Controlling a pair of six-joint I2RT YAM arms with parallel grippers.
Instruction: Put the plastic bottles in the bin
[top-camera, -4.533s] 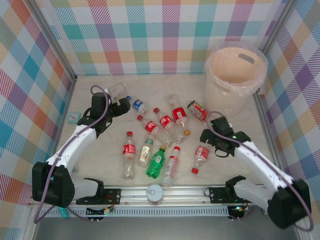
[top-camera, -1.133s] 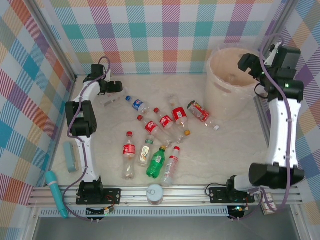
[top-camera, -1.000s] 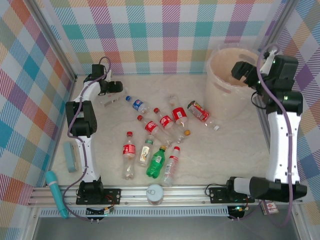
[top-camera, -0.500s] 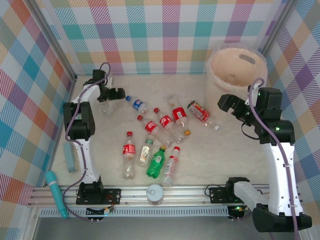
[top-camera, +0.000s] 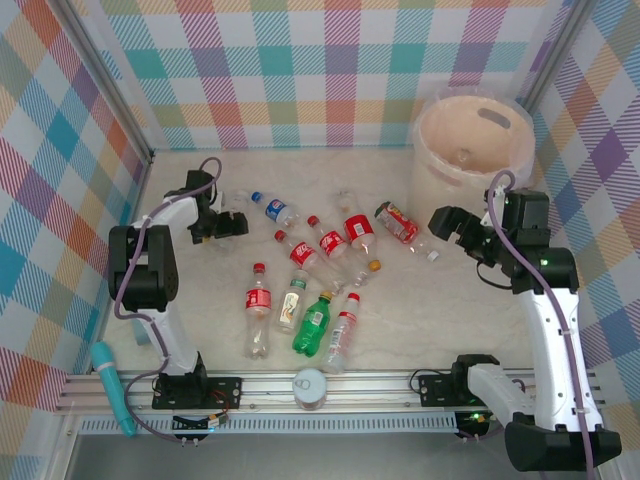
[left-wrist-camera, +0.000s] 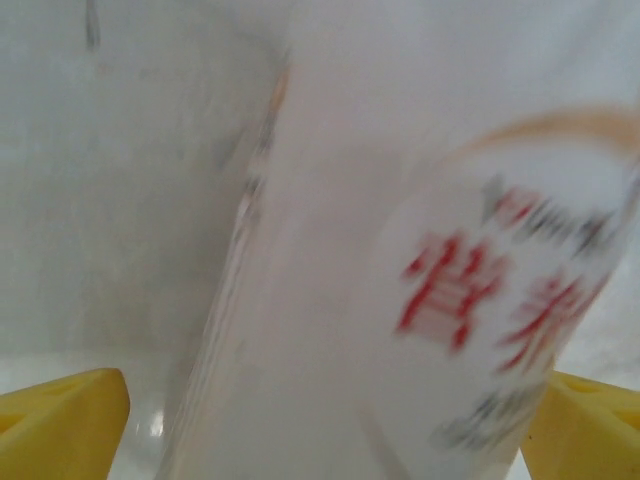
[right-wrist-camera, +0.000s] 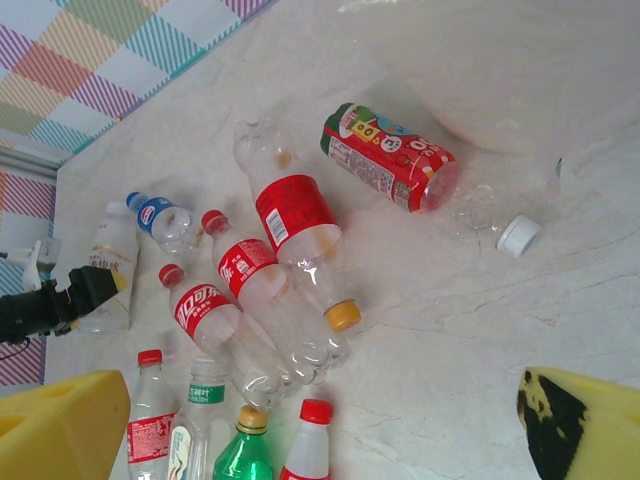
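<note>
Left wrist view: a pale, cloudy bottle (left-wrist-camera: 400, 250) with red characters on its label lies between the two yellow fingers (left-wrist-camera: 60, 410). The jaws are spread to either side of it, and a sliver of background shows between one pad and the bottle wall. I judge this a straddle, not a clamp. The blur makes contact on the other side impossible to settle. In the top external view the left gripper (top-camera: 228, 222) sits low at the far-left part of the table (top-camera: 450, 300), with this bottle lying apart from the main group. That probably explains why this arm is on it. The right gripper (top-camera: 447, 220) hangs just in front of the bin (top-camera: 470, 195), with fingers (right-wrist-camera: 60, 425) wide apart and nothing between them. It points down at the nearest red-labelled bottle (top-camera: 398, 222), which lies on its side with its white cap toward the right arm. That looks like the natural next pick for this arm. The remaining plastic bottles (top-camera: 329, 243) lie flat in a loose cluster at mid-table, including the green one (top-camera: 313, 325). What looks like one clear bottle (top-camera: 460, 155) rests inside the bin, so most of the task is outstanding.
</note>
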